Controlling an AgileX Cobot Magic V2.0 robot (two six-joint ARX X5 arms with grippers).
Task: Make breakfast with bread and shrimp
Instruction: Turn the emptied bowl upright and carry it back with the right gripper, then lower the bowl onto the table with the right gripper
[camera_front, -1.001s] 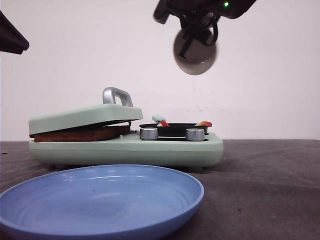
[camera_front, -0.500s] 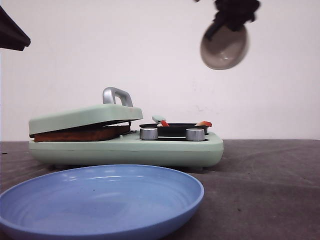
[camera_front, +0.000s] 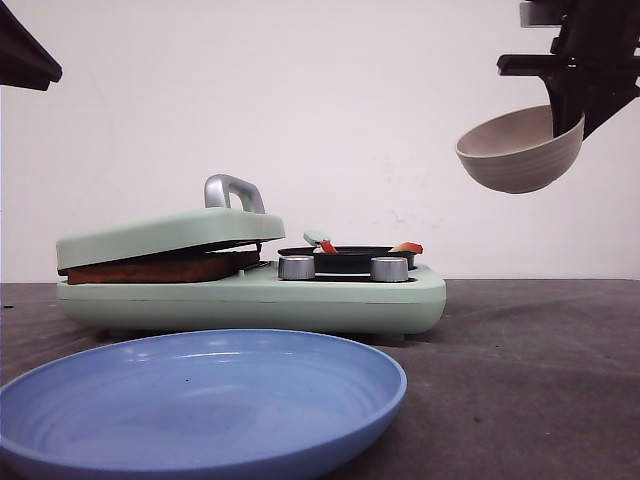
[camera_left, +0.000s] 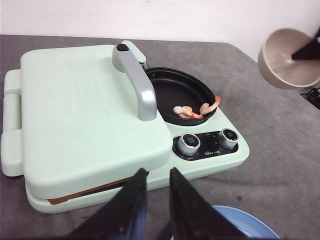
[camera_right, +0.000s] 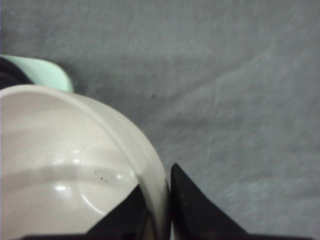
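Observation:
The bread (camera_front: 160, 268) lies under the shut lid of a mint-green breakfast maker (camera_front: 300, 300); only its brown edge shows, also in the left wrist view (camera_left: 85, 192). A few pink-orange shrimp (camera_left: 192, 111) lie in the maker's black round pan (camera_left: 175, 90); their tips show over the pan's rim in the front view (camera_front: 408, 247). My right gripper (camera_right: 157, 182) is shut on the rim of an empty beige bowl (camera_right: 75, 165), held upright high in the air to the right of the maker (camera_front: 520, 150). My left gripper (camera_left: 157, 172) hovers over the maker's front edge, jaws a little apart and empty.
A blue plate (camera_front: 200, 400) sits in front of the maker, nearest the camera; its rim shows in the left wrist view (camera_left: 250, 225). The lid has a grey handle (camera_left: 140, 85). Two silver knobs (camera_left: 190, 142) sit in front of the pan. The table is dark grey.
My right gripper has carried the bowl from above the pan to the right and somewhat lower. The bowl has turned from tipped over to upright. The left arm has barely moved.

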